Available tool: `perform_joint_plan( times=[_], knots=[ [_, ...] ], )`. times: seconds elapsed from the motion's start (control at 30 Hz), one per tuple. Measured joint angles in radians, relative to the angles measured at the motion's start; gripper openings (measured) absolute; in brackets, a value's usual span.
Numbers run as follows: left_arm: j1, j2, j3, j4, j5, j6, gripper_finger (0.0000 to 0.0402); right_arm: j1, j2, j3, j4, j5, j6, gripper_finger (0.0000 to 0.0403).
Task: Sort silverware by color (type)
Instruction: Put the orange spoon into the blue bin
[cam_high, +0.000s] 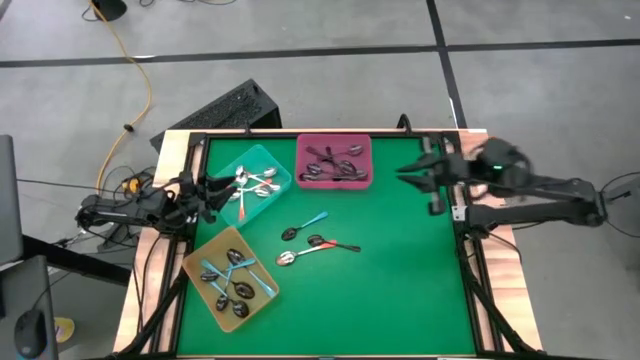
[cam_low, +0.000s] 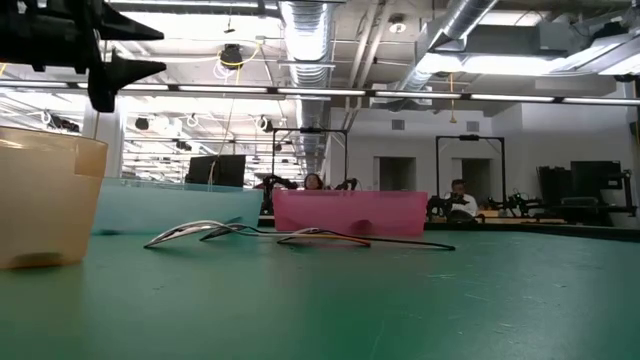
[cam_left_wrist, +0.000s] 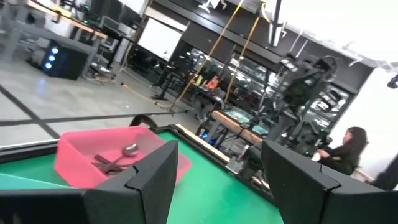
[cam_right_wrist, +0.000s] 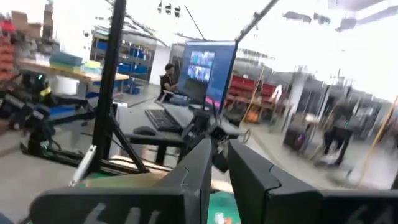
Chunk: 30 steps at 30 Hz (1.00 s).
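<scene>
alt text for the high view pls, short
Three spoons lie loose mid-table on a green mat; the rest sit sorted in a teal tray, a pink tray and a yellow tray. The left gripper hovers open beside the teal tray; the right gripper moves over the mat's right edge, holding nothing.
</scene>
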<state>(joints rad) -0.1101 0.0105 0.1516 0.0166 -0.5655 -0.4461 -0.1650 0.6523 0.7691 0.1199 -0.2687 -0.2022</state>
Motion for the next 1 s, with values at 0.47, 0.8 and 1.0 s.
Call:
perform_joint_plan(
  times=[0.47, 0.8, 1.0],
  knots=[
    [0.139, 0.000, 0.000, -0.058, 0.083, -0.069, 0.0219, 0.023, -0.424, -0.387, 0.205, 0.037, 0.005, 0.0084],
    [0.185, 0.000, 0.000, -0.065, 0.090, -0.059, 0.0219, 0.023, -0.484, -0.565, 0.383, 0.157, 0.129, 0.0084],
    [0.197, 0.000, 0.000, -0.082, 0.091, -0.043, 0.0219, 0.023, -0.484, -0.566, 0.383, 0.163, 0.199, 0.0084]
  ],
)
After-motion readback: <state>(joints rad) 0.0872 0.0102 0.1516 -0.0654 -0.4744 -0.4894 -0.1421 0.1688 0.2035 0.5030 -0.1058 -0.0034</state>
